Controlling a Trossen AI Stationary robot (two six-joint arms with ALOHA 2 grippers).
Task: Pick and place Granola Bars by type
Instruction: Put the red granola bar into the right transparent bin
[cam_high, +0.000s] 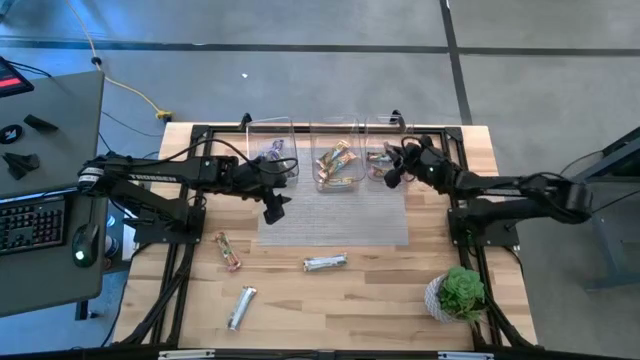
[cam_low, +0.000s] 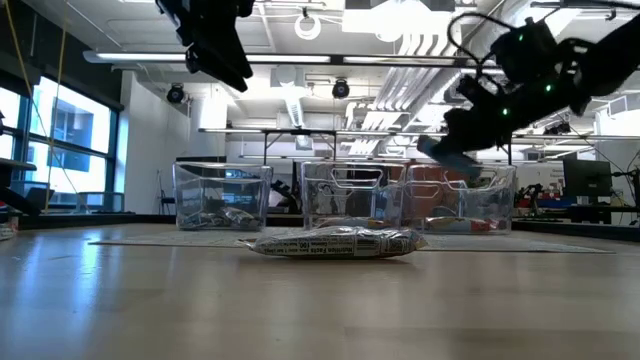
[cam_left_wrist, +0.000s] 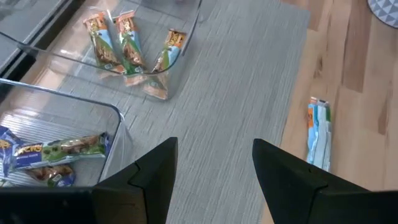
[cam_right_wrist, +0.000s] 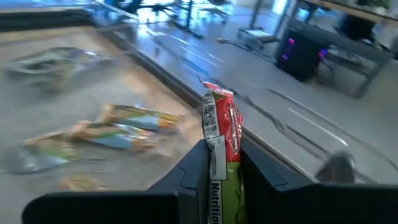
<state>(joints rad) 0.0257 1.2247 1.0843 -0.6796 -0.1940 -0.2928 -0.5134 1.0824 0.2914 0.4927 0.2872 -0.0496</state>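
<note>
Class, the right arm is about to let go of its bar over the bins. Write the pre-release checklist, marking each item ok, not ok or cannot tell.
1. Right gripper clamps the red-and-green foil-wrapped granola bar: ok.
2. Right gripper sits over the rightmost clear plastic bin in the high view: ok.
3. That bin's contents match the held bar: cannot tell; the bars in it are blurred.
4. Left gripper is open, empty and clear of the right arm, over the grey woven mat: ok.
5. Loose bars remain on the wooden table: the silver-wrapped bar, another silver bar and an orange-green bar: not ok; sorting is unfinished.
</note>
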